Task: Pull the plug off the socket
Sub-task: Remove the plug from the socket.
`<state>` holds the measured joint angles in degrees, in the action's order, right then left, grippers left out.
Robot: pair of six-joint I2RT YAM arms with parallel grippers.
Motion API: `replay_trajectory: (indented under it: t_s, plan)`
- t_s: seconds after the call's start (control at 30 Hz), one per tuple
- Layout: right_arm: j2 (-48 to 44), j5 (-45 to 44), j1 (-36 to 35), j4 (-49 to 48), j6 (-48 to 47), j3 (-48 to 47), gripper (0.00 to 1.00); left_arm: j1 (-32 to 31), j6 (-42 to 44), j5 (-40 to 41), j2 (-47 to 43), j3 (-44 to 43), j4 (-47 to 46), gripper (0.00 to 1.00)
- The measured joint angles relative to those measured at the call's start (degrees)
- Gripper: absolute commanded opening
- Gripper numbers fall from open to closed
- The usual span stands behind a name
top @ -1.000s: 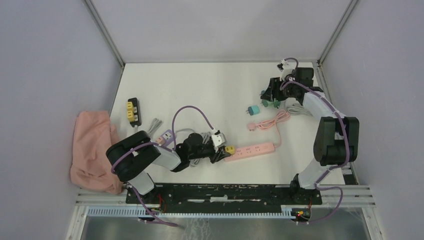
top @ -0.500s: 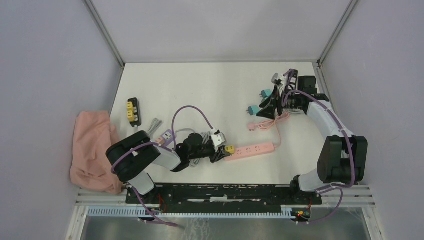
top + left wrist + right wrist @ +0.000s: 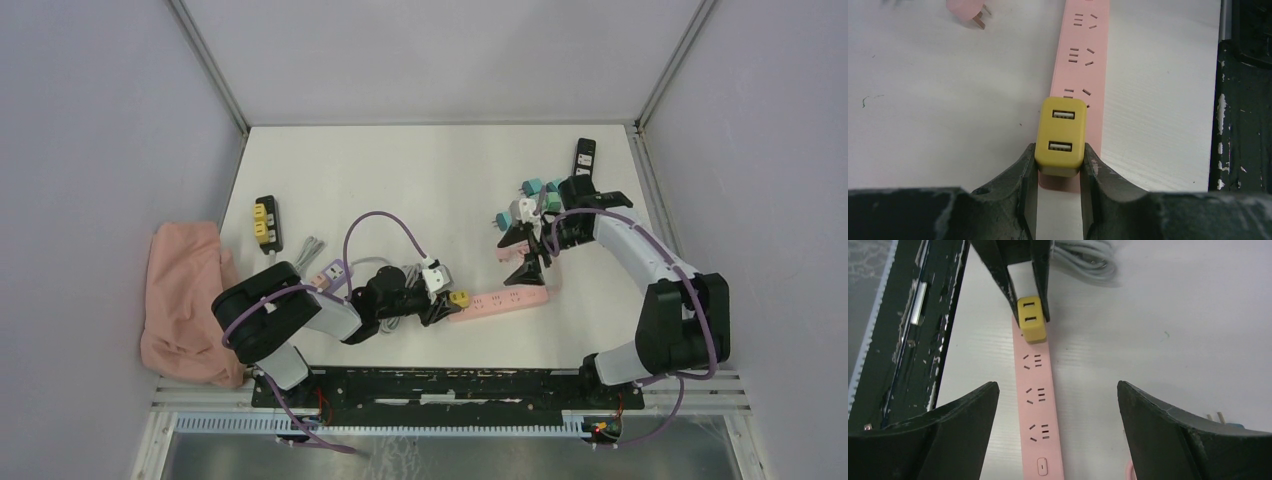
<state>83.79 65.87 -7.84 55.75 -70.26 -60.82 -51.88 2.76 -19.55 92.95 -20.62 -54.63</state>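
A yellow two-port USB plug (image 3: 459, 297) sits in the left end of a pink power strip (image 3: 505, 299) lying flat on the white table. My left gripper (image 3: 443, 303) is shut on the plug, one finger on each side; the left wrist view shows the plug (image 3: 1062, 135) between my fingers (image 3: 1027, 172) with the strip (image 3: 1083, 50) running away from it. My right gripper (image 3: 526, 262) is open and empty, hovering over the strip's right end. In the right wrist view the strip (image 3: 1040, 410) lies between my wide-open fingers (image 3: 963, 415), and the plug (image 3: 1031, 324) is at the far end.
A loose pink plug (image 3: 503, 253) with its cord lies behind the strip. Teal adapters (image 3: 532, 187) and a black bar (image 3: 583, 156) lie at the back right. A black strip with yellow sockets (image 3: 266, 220) and a pink cloth (image 3: 185, 295) are at the left. Grey cable coils (image 3: 380, 268) lie near my left arm.
My right arm has swung from the back right corner forward and left, ending over the pink strip's right end. My left gripper and the plug have not moved.
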Motion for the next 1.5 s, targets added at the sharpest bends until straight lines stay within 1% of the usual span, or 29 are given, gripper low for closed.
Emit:
replay_trajectory:
  t_s: [0.1, 0.23, 0.5, 1.0, 1.5]
  plan:
    - [0.0, -3.78, -3.48, 0.72, -4.52, 2.16, 1.0, 0.0, 0.0, 0.02, 0.0, 0.0, 0.0, 0.08]
    - [0.02, -8.22, -6.62, 0.66, -7.52, 4.35, 1.0, 0.0, -0.02, 0.0, 0.0, 0.0, 0.02, 0.03]
    - [0.07, -13.07, -10.51, -1.53, -8.7, 5.7, 1.0, 0.0, -0.2, 0.07, -0.02, 0.0, 0.02, 0.03]
    - [0.81, -17.18, -15.69, -4.24, -8.59, 6.45, 1.0, 0.0, -1.51, 0.94, -0.76, 0.04, 0.98, 0.03]
    - [2.01, -20.33, -18.93, -4.76, -8.17, 6.82, 1.0, 0.0, -2.47, 1.46, -2.03, 0.46, 2.27, 0.03]
